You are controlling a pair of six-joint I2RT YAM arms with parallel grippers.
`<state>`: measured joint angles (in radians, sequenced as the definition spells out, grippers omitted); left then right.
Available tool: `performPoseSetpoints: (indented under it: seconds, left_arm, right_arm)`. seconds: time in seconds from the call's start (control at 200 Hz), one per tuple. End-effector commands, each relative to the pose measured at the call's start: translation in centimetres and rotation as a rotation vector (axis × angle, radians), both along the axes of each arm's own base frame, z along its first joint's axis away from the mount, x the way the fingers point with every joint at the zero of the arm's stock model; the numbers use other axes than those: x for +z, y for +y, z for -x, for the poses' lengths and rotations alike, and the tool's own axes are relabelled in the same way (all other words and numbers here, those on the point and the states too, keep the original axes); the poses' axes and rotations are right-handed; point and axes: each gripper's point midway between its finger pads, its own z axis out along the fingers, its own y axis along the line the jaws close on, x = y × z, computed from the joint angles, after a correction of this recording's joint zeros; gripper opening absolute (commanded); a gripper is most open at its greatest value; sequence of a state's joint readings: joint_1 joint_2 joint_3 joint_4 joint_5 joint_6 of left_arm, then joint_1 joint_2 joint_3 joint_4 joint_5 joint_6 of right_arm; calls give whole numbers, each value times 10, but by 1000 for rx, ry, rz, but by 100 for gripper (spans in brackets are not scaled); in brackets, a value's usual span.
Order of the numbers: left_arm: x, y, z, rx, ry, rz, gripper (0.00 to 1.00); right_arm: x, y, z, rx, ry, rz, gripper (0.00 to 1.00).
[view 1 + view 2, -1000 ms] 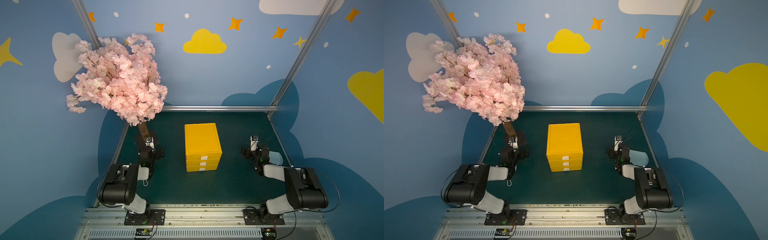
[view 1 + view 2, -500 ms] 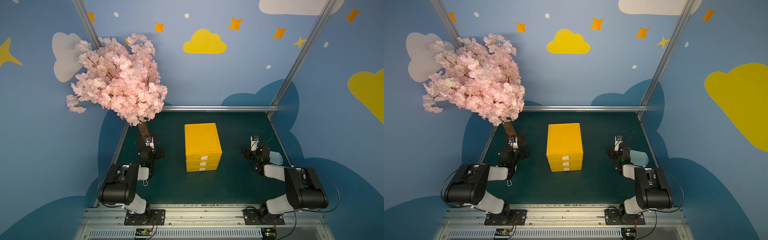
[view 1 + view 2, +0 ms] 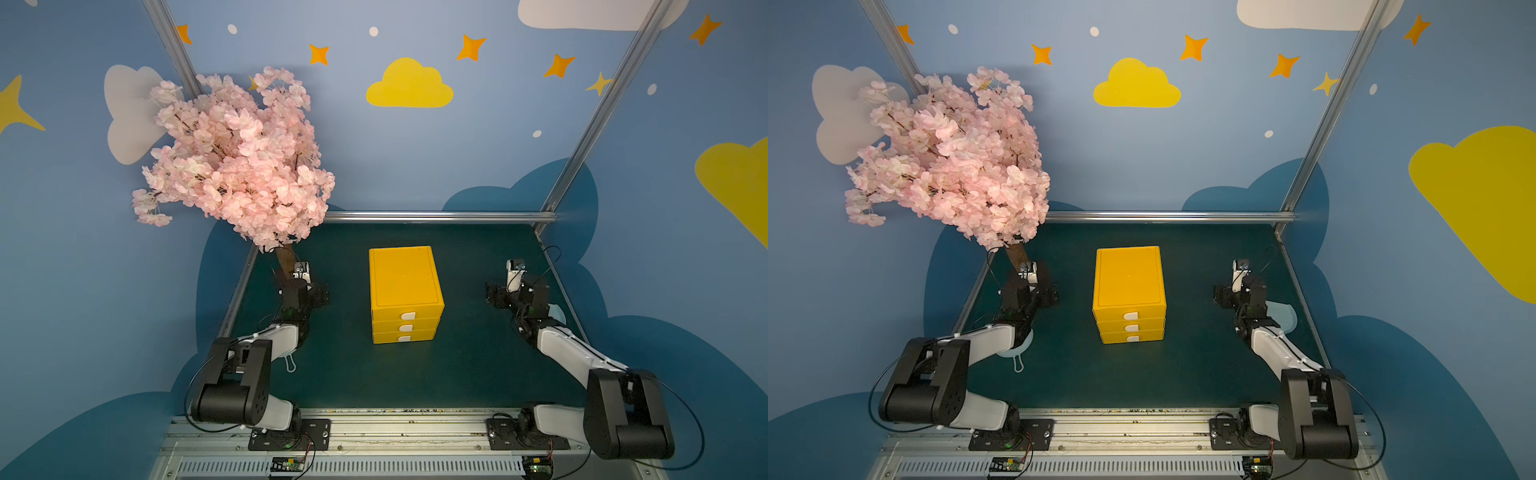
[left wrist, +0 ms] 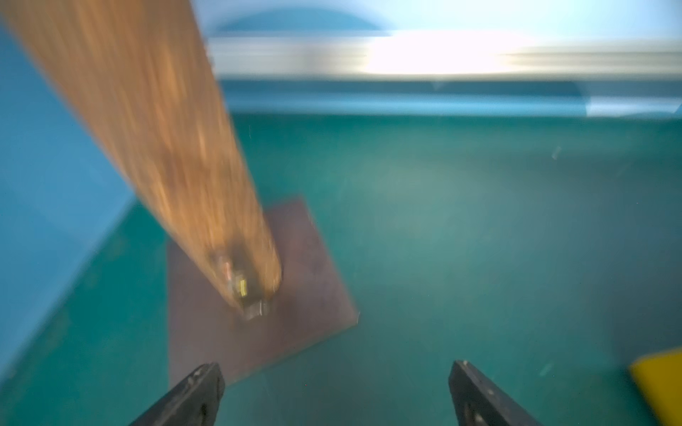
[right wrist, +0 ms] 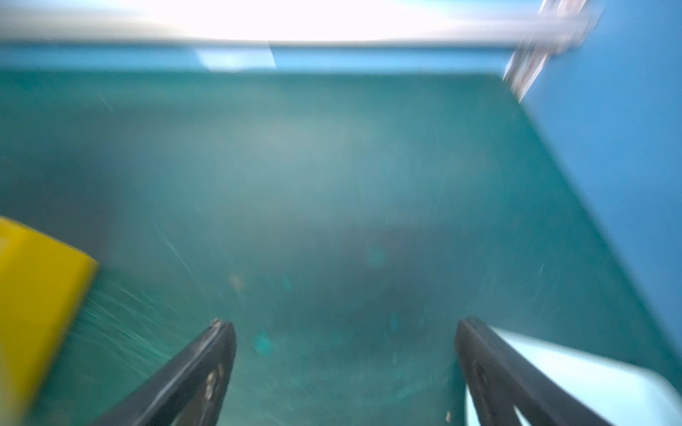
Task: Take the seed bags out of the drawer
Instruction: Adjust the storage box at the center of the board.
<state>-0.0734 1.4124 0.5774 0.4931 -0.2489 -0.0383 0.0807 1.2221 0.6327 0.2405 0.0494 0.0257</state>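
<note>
The yellow cabinet (image 3: 404,278) (image 3: 1128,276) stands mid-table in both top views. Its top drawer (image 3: 390,315) (image 3: 1111,316) is pushed in flush, white tab handle (image 3: 408,316) facing the front. The seed bags are hidden. My left gripper (image 4: 336,369) is open over bare mat, left of the cabinet, near the tree's base. My right gripper (image 5: 345,324) is open and holds nothing, right of the cabinet. A cabinet corner shows at the edge of each wrist view (image 4: 657,383) (image 5: 33,295). Both wrist views are blurred.
A pink blossom tree (image 3: 237,166) leans over the back left; its trunk (image 4: 166,147) rises from a brown plate (image 4: 302,295) just ahead of my left gripper. Light blue objects lie under the left arm (image 3: 291,363) and beside the right one (image 3: 1281,313). A metal rail (image 3: 436,216) bounds the back.
</note>
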Motion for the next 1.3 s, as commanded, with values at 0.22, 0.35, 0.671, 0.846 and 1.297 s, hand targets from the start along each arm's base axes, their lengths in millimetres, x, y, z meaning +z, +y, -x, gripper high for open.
performPoseSetpoints:
  seconds: [0.22, 0.35, 0.671, 0.846, 1.297]
  left_arm:
    - [63, -36, 49, 53, 63, 171, 94]
    - [72, -74, 76, -72, 143, 403, 64]
    - [29, -127, 116, -236, 326, 496, 19]
    - [9, -135, 125, -237, 350, 480, 25]
    - [-28, -170, 106, -267, 446, 517, 24]
  right_arm:
    - [11, 0, 28, -158, 179, -440, 77]
    - [12, 37, 31, 3, 315, -550, 52]
    - [-33, 106, 19, 269, 604, -804, 11]
    - [-54, 130, 15, 304, 670, -815, 8]
    - [-68, 175, -12, 374, 724, -865, 8]
